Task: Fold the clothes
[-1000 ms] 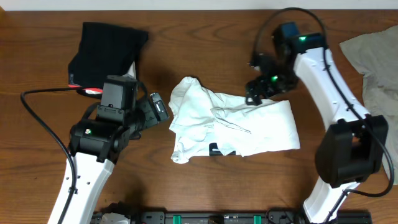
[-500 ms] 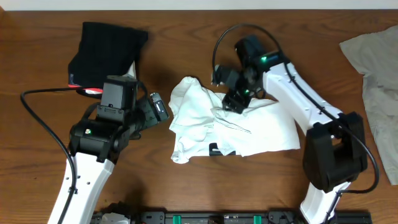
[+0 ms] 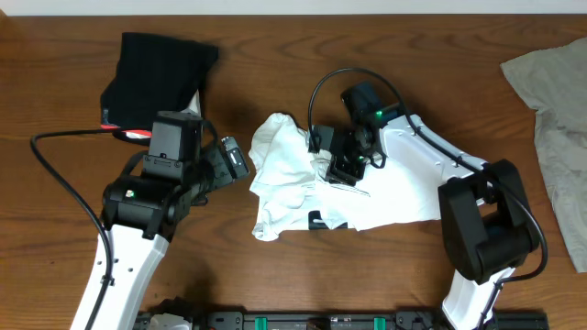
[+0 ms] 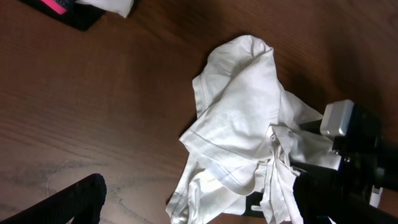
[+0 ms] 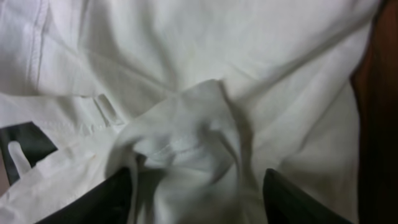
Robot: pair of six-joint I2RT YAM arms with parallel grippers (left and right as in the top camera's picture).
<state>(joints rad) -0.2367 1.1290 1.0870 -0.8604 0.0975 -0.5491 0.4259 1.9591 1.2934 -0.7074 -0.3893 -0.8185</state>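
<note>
Brown wooden table point(image 3: 275, 55) holding crumpled white black-printed T-shirt point(image 3: 390, 197) in the middle. Left gripper point(image 3: 236, 158) gaping wide, empty, beside it. Right gripper point(image 3: 337, 165) around a cloth bump; cannot tell if pinched tight. Could grab too many layers, dragging everything.

A brown wooden table point(image 3: 275, 284) is filling the overhead view. A black rail point(image 3: 321, 321) with small green parts is lying along its near edge, and a pale strip point(image 3: 275, 5) is showing beyond its far edge.

A brown wooden table point(image 3: 275, 64) fills the view, with a thin white strip point(image 3: 275, 6) along the top edge
</note>
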